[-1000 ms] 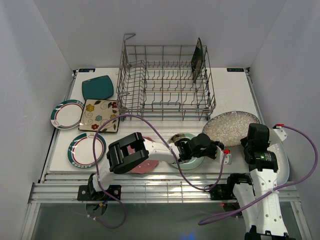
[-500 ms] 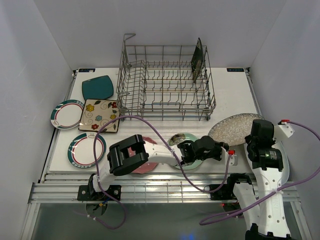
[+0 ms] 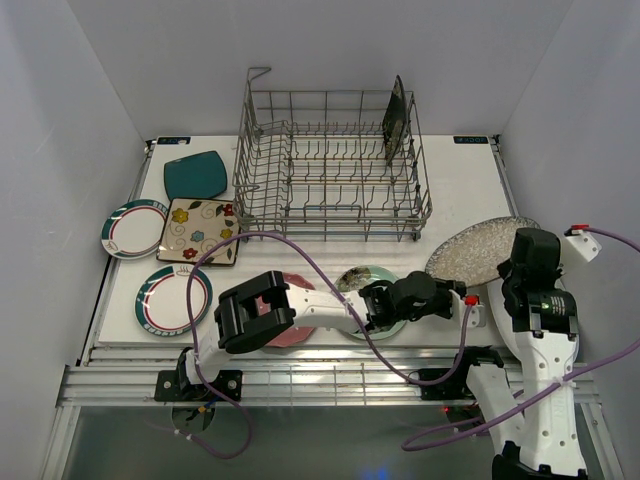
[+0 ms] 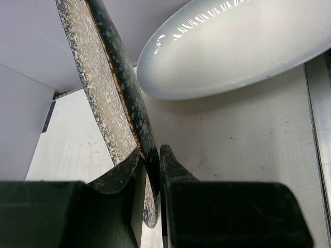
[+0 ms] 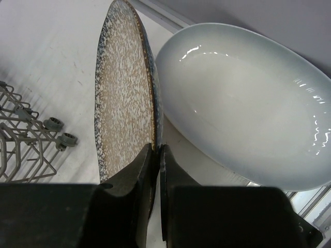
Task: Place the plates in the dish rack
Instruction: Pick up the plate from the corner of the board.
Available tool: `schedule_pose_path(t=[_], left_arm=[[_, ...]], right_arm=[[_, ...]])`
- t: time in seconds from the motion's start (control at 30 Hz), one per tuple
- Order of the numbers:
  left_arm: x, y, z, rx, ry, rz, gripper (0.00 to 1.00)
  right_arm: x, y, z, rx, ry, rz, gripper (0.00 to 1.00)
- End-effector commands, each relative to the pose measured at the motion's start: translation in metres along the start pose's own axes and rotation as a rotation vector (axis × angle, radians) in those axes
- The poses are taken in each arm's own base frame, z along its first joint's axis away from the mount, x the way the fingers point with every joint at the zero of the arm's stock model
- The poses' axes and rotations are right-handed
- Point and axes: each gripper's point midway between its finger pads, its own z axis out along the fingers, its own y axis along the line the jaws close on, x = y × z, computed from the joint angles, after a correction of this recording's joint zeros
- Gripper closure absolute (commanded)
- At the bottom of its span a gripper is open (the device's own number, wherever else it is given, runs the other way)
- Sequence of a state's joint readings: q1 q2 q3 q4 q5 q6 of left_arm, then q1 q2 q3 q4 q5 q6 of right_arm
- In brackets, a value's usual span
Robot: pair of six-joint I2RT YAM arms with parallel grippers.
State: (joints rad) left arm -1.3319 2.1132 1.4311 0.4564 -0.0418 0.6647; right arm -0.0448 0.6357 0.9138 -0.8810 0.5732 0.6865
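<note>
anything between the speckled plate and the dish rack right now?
Nothing. The top view shows only bare table between the speckled plate and the dish rack, at its near right corner.

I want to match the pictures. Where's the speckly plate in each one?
Top view: speckled plate at right, tilted, near the dish rack's front corner.
Left wrist: upper left, on edge, in the left pincer.
Right wrist: left of centre, on edge, in the right pincer.
Shared landmark: the white oval plate beside it.
</note>
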Motion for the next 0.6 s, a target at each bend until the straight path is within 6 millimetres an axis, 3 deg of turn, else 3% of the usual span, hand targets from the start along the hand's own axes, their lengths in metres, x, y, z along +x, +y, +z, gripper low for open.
schedule_pose_path(t=[0.0,0.57], left_arm=[[-0.065,0.062,-0.013,-0.152,-0.113,0.027,1.00],[-0.135,0.125,-0.027,-0.360,-0.207,0.143,1.00]], right_arm=[[-0.072,0.050,-0.035,-0.234,-0.186,0.152,0.92],[-0.129,0.081,-0.076,-0.354,-0.256,0.101,0.92]])
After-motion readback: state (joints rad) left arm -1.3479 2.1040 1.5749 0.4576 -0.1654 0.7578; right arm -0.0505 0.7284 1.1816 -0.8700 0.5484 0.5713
